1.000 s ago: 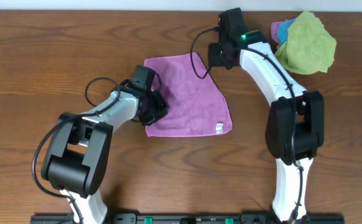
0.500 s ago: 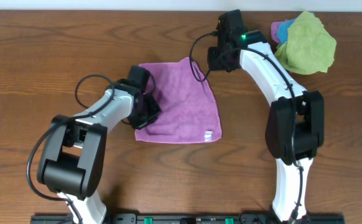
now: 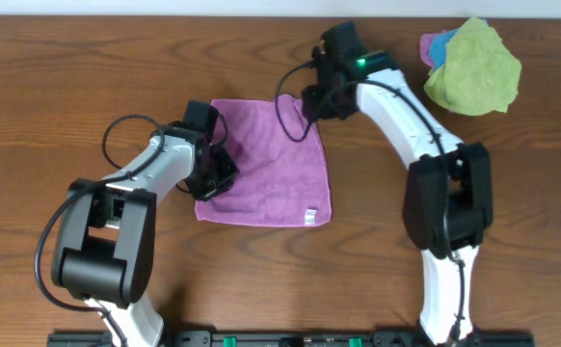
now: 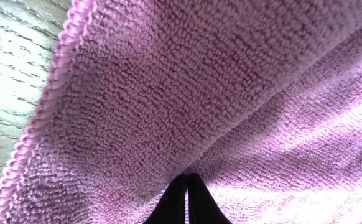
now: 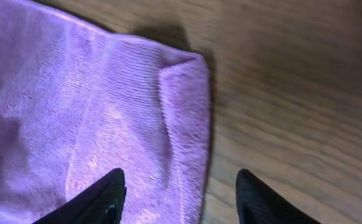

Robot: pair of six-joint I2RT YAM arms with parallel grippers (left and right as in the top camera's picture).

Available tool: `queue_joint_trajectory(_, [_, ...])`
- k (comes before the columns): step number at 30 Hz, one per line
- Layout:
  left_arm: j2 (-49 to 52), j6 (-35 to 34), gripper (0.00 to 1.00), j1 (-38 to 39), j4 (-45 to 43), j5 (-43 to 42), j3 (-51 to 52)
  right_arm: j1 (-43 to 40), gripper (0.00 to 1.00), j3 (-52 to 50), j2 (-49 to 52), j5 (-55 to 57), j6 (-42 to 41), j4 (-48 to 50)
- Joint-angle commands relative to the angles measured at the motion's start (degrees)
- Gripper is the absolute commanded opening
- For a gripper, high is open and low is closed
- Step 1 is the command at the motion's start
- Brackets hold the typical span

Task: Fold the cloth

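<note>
Cloth (image 3: 271, 164) on wooden table (image 3: 68, 77)

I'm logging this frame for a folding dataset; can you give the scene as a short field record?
cloth: purple-magenta square microfibre towel, spread open on brown wooden table
tag: small white tag, towel's near-right corner
left tool: shut on towel's left edge
right tool: open, over towel's far-right corner
aside: crumpled yellow-green cloth, far right of table
</note>
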State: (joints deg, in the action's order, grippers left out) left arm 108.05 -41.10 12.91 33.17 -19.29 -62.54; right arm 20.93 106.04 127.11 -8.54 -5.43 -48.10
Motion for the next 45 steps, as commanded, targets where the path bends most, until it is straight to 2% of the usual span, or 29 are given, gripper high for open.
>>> queue_joint_trajectory(1, [3.8,0.9,0.06,-1.3,1.1,8.3,3.1,1.9,0.59,-0.5,0.5,6.1,3.4,0.9])
queue_joint_trajectory(17, [3.8,0.9,0.06,-1.3,1.1,7.6,3.1,3.0,0.57,-0.5,7.4,9.6,5.3,4.0])
queue_joint_trajectory(20, [3.8,0.9,0.06,-1.3,1.1,7.4,3.1,3.1,0.54,-0.5,7.7,9.6,5.2,4.8])
queue_joint_trajectory(23, [3.8,0.9,0.06,-1.3,1.1,7.2,3.1,3.1,0.44,-0.5,7.8,10.3,5.0,5.3])
queue_joint_trajectory(25, [3.8,0.9,0.06,-1.3,1.1,7.2,3.1,3.1,0.30,-0.5,7.8,12.7,3.8,5.7])
queue_joint_trajectory(27, [3.8,0.9,0.06,-1.3,1.2,7.2,3.1,3.0,0.20,-0.5,7.8,15.0,3.1,6.2])
queue_joint_trajectory(30, [3.8,0.9,0.06,-1.3,1.2,7.0,3.1,2.4,0.15,-0.5,7.8,16.3,2.7,6.3])
queue_joint_trajectory(33, [3.8,0.9,0.06,-1.3,1.1,6.4,3.1,1.7,0.22,-0.5,7.8,17.7,1.7,6.1])
queue_joint_trajectory(35, [3.8,0.9,0.06,-1.3,1.1,5.9,3.1,1.3,0.42,-0.5,7.8,19.1,0.8,5.9])
queue_joint_trajectory(38, [3.5,0.9,0.06,-1.3,1.4,5.7,3.1,0.9,0.56,-0.5,7.6,19.3,-0.1,4.7])
queue_joint_trajectory(45, [-3.3,2.9,0.06,-1.4,1.3,5.8,3.1,0.9,0.59,-0.5,4.4,19.2,-4.2,1.7])
